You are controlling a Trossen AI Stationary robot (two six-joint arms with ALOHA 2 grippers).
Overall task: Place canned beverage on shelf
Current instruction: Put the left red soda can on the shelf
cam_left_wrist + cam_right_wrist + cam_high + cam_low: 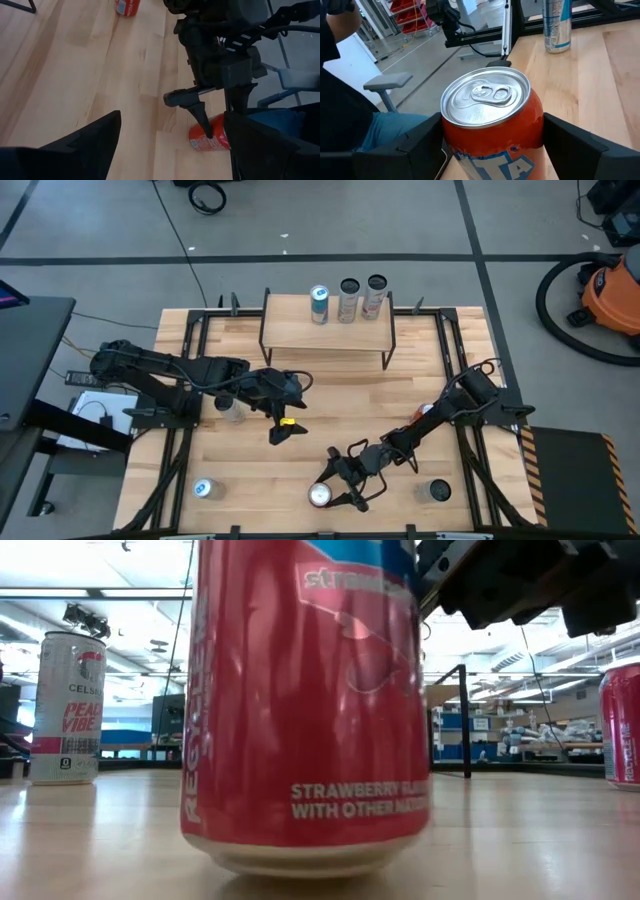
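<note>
- The worktop (330, 395) is evenly lit from above in the high view; only short, soft shadows are cast beside the shelf (327, 332) legs and under the arms.
- In the low view, bright ceiling light strips are seen behind, and the scene is strongly backlit; the sky-like ceiling is washed out.
- The red can (305, 700) fills that view and appears soft, probably too close for focus; pale vertical reflections are carried on its side.
- In the right wrist view, a dull sheen is shown on the can's silver lid (485, 97).
- The near dark fingers (85, 147) in the left wrist view are rendered as blurred, featureless black shapes.
</note>
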